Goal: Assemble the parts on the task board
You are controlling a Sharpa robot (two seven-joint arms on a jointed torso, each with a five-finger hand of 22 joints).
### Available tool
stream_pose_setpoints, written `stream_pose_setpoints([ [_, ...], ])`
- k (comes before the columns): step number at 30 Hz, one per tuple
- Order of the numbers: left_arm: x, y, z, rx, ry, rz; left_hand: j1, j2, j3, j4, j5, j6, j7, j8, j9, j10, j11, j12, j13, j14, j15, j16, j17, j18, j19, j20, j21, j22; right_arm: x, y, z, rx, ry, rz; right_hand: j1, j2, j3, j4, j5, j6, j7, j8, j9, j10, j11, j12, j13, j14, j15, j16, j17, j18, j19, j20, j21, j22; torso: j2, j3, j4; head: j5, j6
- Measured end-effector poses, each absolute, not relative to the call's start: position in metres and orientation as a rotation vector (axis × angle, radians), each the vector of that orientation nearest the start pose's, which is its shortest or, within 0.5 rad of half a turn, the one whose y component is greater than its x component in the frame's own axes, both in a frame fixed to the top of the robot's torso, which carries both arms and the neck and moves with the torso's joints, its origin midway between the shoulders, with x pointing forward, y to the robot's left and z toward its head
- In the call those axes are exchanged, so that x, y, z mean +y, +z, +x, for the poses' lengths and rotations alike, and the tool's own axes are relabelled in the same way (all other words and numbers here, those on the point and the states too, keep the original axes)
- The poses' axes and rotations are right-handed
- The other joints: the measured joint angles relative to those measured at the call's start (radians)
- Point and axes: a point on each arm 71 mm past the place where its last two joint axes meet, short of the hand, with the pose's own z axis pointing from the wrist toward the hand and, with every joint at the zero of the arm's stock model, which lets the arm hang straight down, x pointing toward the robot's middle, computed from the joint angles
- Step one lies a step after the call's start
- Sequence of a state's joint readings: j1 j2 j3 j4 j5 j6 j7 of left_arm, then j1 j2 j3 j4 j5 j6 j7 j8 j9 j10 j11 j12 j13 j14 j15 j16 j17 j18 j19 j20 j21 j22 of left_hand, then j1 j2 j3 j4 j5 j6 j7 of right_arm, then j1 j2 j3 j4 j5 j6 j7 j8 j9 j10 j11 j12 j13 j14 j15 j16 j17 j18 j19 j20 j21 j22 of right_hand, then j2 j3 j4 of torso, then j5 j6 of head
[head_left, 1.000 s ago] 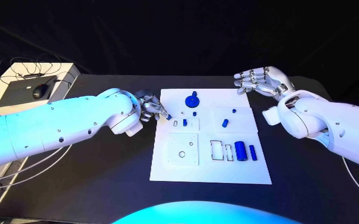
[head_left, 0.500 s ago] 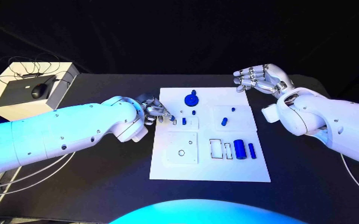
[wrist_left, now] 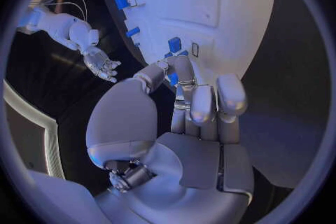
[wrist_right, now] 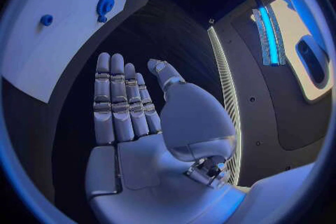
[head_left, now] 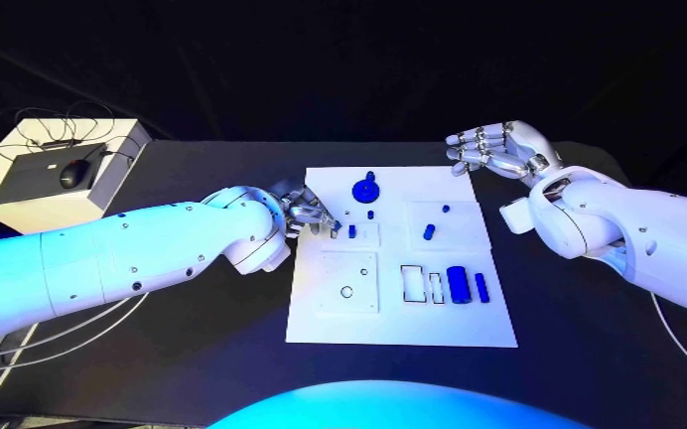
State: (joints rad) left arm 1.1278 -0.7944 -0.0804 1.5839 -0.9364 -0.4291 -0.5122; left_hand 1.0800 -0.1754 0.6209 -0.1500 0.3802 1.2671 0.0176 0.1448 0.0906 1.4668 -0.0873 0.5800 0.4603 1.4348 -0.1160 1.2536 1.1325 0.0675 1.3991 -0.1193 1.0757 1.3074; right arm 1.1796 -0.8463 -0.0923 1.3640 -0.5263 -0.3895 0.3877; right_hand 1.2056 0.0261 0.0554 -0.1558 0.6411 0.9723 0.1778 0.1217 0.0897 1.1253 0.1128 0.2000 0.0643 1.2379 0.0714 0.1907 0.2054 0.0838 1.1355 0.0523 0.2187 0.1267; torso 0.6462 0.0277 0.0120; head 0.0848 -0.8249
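Note:
The white task board [head_left: 401, 325] lies in the middle of the black table. On it are a round blue part [head_left: 366, 191], several small blue pegs such as one [head_left: 431, 234], and a larger blue cylinder [head_left: 460, 285]. My left hand [head_left: 301, 213] hovers at the board's upper left edge and pinches a small blue part [head_left: 327, 222] between thumb and finger; in the left wrist view this hand [wrist_left: 189, 117] holds the part [wrist_left: 171, 78] just over the board [wrist_left: 224, 5]. My right hand [head_left: 494, 151] hangs open beyond the board's far right corner, and its fingers [wrist_right: 115, 101] are straight and hold nothing.
A white box [head_left: 36, 196] with a black mouse [head_left: 71, 173] and cables stands at the table's far left. Rectangular slots [head_left: 414, 285] and a round hole [head_left: 348, 294] open in the board's near half. Bare table lies on both sides of the board.
My left arm has swung further in toward the board, and its hand with the small blue part has shifted slightly right. The right hand has hardly moved.

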Motion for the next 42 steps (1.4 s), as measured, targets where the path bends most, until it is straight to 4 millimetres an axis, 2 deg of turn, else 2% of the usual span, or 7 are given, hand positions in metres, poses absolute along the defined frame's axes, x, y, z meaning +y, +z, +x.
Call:
stream_pose_setpoints([
  [42,0.1824,-0.2575,0.4538,2.045,-0.485,-0.496,0.012,0.006,-0.004,0.004,-0.007,0.000,0.000,0.000,0.000,-0.001,0.003,-0.004,0.000,0.000,0.000,0.000,-0.006,0.000,0.000,0.000,0.000,0.000,-0.2527,-0.2064,0.5018,1.502,1.182,0.596,0.000,0.000,0.003,-0.003,0.000,0.000,0.000,0.000,0.000,0.000,0.000,0.000,0.000,0.000,0.000,0.000,0.000,0.000,0.000,0.000,0.000,0.002,0.000,0.0002,0.0006,-0.004,-0.011],
])
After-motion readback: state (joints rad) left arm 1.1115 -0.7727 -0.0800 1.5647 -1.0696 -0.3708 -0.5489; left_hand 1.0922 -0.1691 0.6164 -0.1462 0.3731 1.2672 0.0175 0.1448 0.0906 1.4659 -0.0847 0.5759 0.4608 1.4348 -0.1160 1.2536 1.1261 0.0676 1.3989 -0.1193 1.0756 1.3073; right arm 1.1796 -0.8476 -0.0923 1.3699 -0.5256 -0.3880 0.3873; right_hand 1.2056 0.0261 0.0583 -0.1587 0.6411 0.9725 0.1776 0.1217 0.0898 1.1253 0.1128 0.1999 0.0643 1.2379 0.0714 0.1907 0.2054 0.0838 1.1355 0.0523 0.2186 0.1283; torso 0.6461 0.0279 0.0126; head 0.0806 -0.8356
